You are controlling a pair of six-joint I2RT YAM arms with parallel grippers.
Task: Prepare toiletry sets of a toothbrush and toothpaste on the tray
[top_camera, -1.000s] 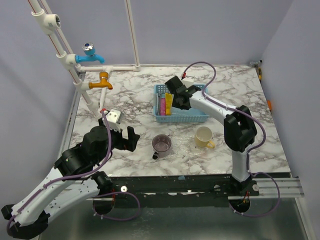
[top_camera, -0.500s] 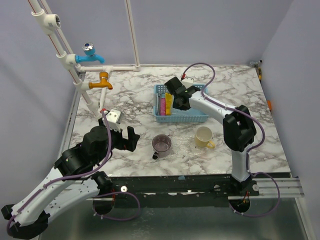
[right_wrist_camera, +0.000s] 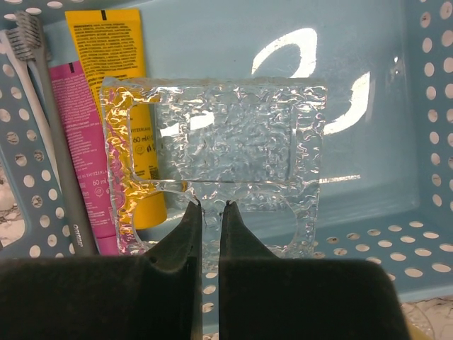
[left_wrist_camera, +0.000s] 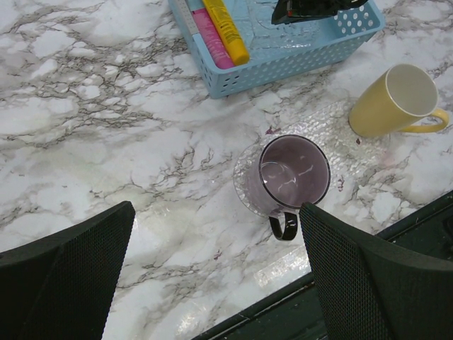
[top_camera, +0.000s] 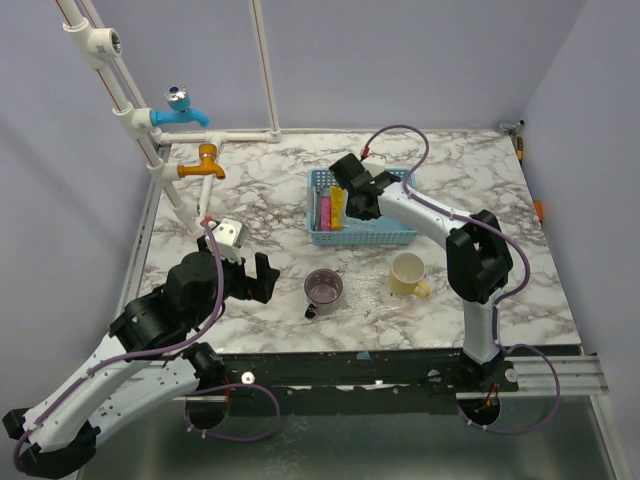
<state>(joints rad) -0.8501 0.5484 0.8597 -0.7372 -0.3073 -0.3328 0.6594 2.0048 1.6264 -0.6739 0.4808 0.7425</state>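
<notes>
Since the earlier frame the right fingers [right_wrist_camera: 198,223] have drawn together, while both arms hold nearly the same posture in the top view. The right fingers are now clenched on the near edge of the clear tray [right_wrist_camera: 233,134], a textured transparent slab, with only a thin sliver of it showing between the two tips. The tray sits inside the blue basket [right_wrist_camera: 439,142], and whether it rests on the basket floor or is raised off it cannot be told. Its left portion overlaps the yellow tube [right_wrist_camera: 113,42], whose colour shows through the plastic. The pink tube [right_wrist_camera: 88,142] lies just beside the yellow one on its left, and the toothbrushes [right_wrist_camera: 49,134] lie along the basket's left wall, heads toward the far end. All of these remain in the basket. The basket stands on the marble surface [left_wrist_camera: 106,127] toward the back. Nearer the arms, the mauve cup [left_wrist_camera: 287,177] stands upright with its handle pointing to the near edge, and the cream mug [left_wrist_camera: 396,99] stands to its right, apart from it. The left fingers [top_camera: 258,278] are spread wide and released, grasping nothing, hovering over the surface to the left of the mauve cup.
</notes>
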